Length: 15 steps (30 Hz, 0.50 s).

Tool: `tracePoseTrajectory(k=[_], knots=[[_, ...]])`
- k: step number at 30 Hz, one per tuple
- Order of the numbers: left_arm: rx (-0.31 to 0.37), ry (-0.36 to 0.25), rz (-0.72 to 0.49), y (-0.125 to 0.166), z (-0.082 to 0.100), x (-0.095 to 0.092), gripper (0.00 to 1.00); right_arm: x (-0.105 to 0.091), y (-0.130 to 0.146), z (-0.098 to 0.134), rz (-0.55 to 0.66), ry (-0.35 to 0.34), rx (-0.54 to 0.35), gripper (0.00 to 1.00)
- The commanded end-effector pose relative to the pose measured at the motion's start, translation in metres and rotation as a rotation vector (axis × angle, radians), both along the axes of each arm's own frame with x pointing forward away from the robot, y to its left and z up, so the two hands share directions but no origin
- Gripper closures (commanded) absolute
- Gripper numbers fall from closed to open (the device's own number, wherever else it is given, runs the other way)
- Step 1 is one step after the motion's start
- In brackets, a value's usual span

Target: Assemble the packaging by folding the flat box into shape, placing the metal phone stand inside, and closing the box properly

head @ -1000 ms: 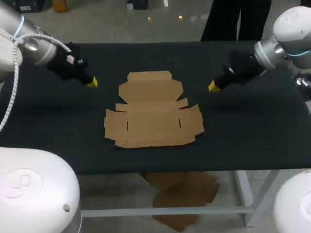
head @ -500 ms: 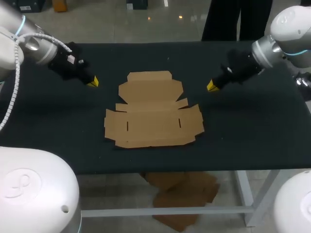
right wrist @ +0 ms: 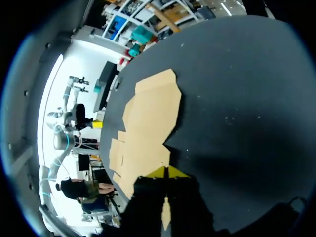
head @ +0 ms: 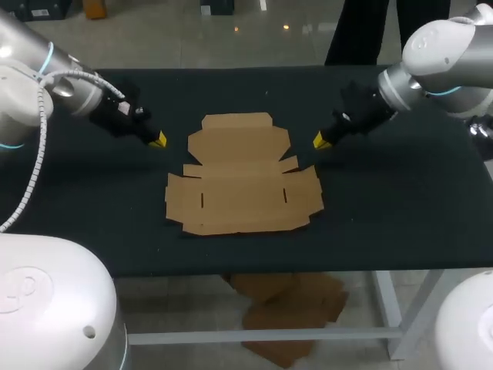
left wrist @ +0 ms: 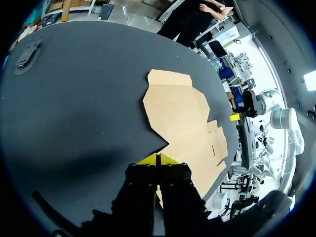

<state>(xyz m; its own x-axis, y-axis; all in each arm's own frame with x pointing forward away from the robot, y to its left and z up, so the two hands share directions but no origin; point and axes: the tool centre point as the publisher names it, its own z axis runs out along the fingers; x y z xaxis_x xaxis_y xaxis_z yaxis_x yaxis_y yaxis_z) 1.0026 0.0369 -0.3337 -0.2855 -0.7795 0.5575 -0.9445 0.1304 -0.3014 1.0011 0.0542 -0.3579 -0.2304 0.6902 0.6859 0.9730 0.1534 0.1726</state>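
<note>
The flat brown cardboard box (head: pixel 243 183) lies unfolded in the middle of the dark table (head: pixel 400 200). My left gripper (head: pixel 158 140) hovers just off the box's left upper edge, its yellow tips pressed together and holding nothing. In the left wrist view the box (left wrist: pixel 185 118) spreads out ahead of that shut gripper (left wrist: pixel 157 159). My right gripper (head: pixel 320 140) sits just off the box's right upper edge, also shut and empty. Its own view shows the box (right wrist: pixel 145 128) ahead of the shut tips (right wrist: pixel 166 172). The metal phone stand is visible in the left wrist view.
The metal phone stand (left wrist: pixel 27 49) lies on the table far off to one side in the left wrist view. Spare cardboard pieces (head: pixel 289 308) lie on the floor under the table's front edge.
Both grippers have moved inward toward the box, the left one rightward and the right one leftward. The box has not moved.
</note>
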Motion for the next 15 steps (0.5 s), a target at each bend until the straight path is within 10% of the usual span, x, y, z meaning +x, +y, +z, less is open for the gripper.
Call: tracePoseTrajectory(k=[1,15], knots=[[0.021,-0.017,0.005,-0.004,0.0,-0.01,1.0,0.01,-0.002,-0.005,0.016,0.011,0.003,1.0],[-0.007,0.005,0.044,0.005,-0.023,-0.034,1.0,0.024,0.007,-0.025,0.005,0.042,0.027,1.0]])
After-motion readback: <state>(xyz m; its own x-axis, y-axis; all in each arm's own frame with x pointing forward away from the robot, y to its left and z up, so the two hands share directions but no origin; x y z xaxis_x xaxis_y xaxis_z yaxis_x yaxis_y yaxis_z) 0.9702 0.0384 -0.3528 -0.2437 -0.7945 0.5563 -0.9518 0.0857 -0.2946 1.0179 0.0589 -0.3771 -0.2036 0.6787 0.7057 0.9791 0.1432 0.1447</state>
